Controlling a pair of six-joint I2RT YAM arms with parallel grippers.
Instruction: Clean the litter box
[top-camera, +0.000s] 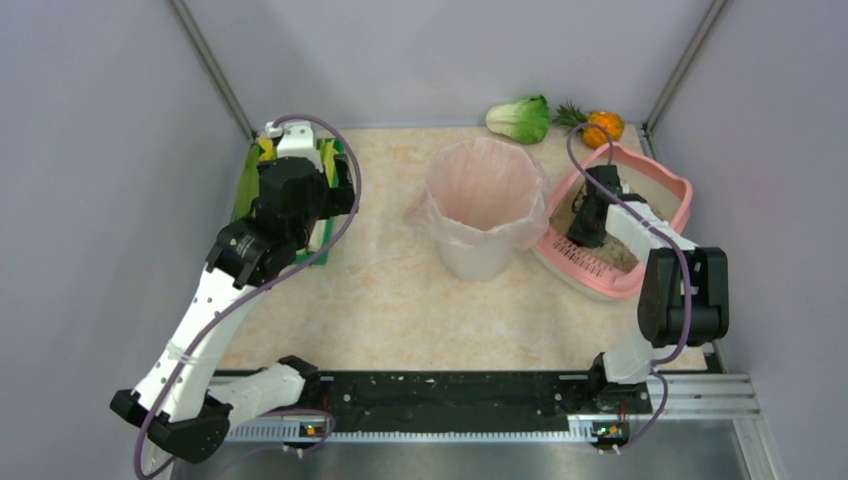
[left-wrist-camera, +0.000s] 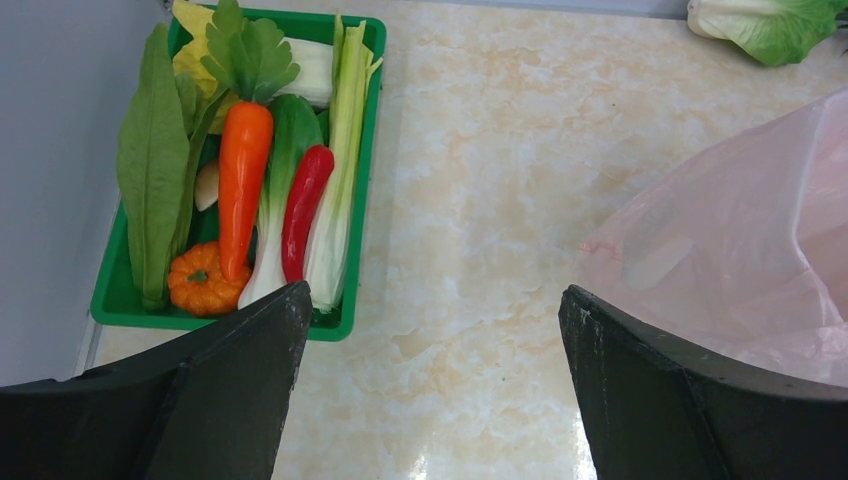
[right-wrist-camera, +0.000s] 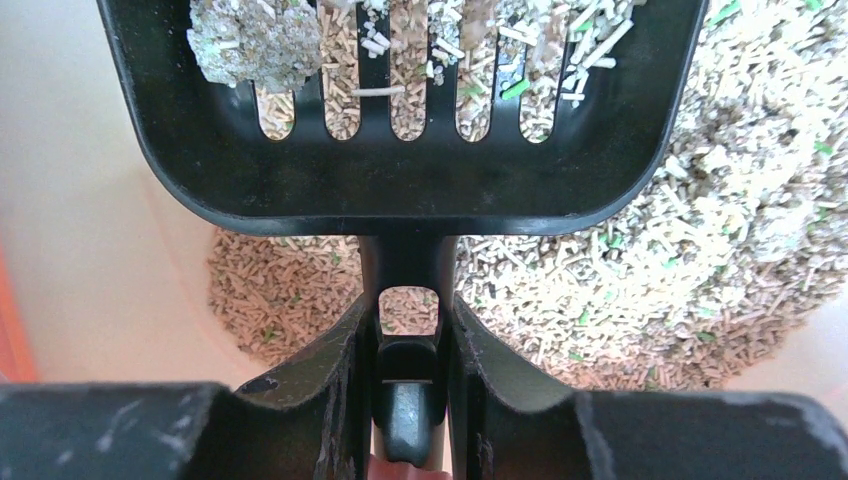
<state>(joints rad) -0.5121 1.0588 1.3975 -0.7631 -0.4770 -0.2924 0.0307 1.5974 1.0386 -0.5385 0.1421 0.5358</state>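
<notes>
Black slotted plastic scoop (right-wrist-camera: 400, 190), handle clamped in right jaws, lies in shallow pink plastic litter box (top-camera: 585, 268) at frame right; left jaws open, well apart.

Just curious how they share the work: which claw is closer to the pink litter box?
Right. The right claw is in the litter box, gripping a black scoop; the left claw hangs across the table, near the green vegetable tray.

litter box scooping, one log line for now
right jaws: shut on scoop | scoop: in litter box, clump on it | left jaws: open by green tray
</notes>
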